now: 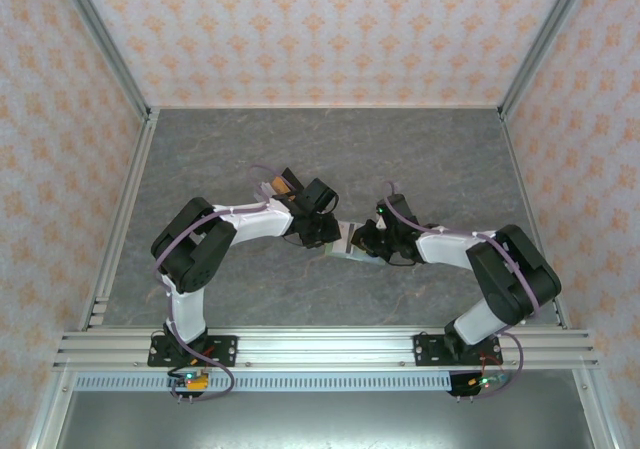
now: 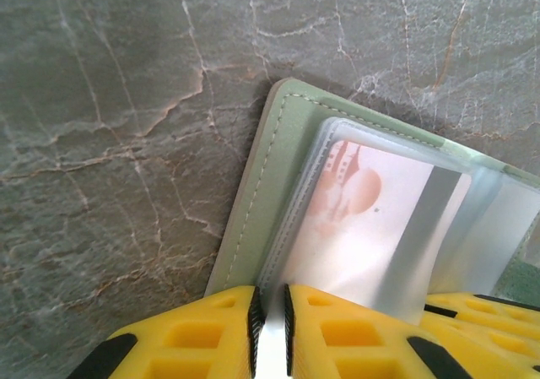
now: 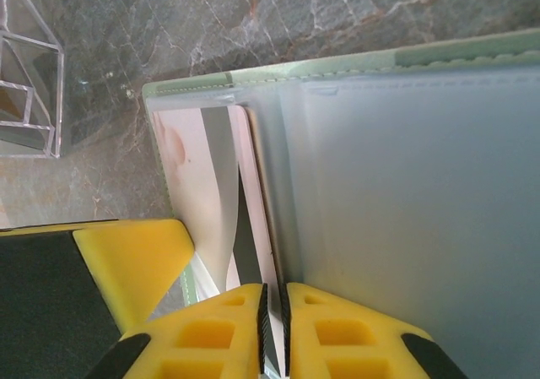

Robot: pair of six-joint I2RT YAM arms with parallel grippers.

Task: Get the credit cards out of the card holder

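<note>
The holder (image 1: 345, 241) sits near the middle of the counter (image 1: 300, 149), open, pinned between both arms. The left claw (image 2: 270, 328) is almost closed, pinching the holder's edge beside the whitish card (image 2: 371, 219), which lies in a clear sleeve (image 3: 405, 210). The right claw (image 3: 274, 328) is also nearly closed on a thin edge at the sleeve mouth, which looks like the card's, though the plastic may be caught with it. If so, a pull would drag the whole holder and could tear it from the left claw's narrow bite. A skewed pull could bend the card or jam it, and a loose pinch would drop it near the clear box (image 3: 29, 83)
</note>
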